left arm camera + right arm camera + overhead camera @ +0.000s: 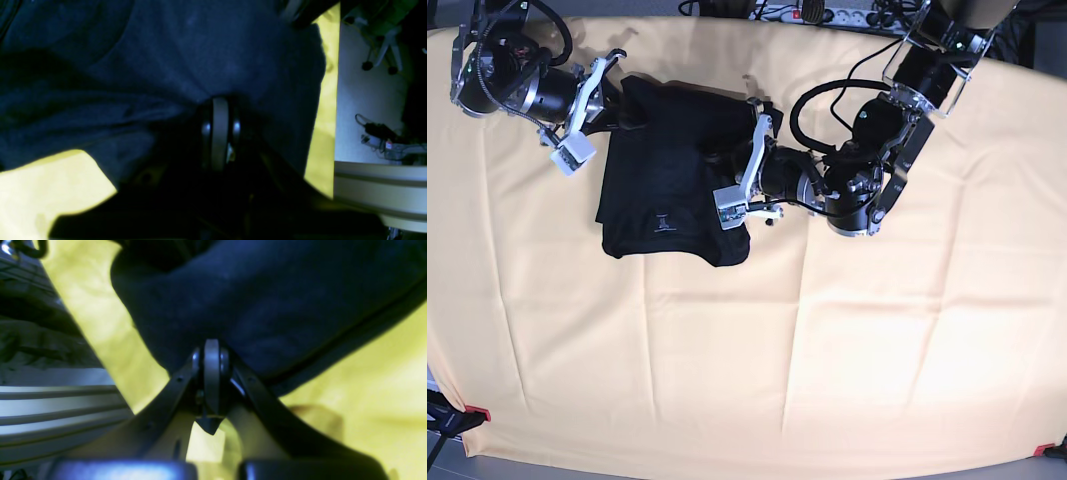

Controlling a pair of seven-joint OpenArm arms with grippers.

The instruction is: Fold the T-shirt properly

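The black T-shirt [672, 175] lies bunched into a rough rectangle at the back left of the table, with a tiny pale mark [663, 220] near its front edge. My left gripper [735, 165] reaches in from the right and is shut on the shirt's right edge. In the left wrist view the gripper [220, 103] has its tips buried in the dark fabric [186, 56]. My right gripper [619, 108] is shut on the shirt's back-left corner. Its closed tips [211, 346] pinch a fold of the dark cloth [267, 300].
A pale yellow-orange cloth [777, 340] covers the whole table. A power strip [827, 12] and cables lie beyond the back edge. Red clamps [477, 412] hold the front corners. An aluminium rail [50, 400] runs along the table edge beside the right gripper.
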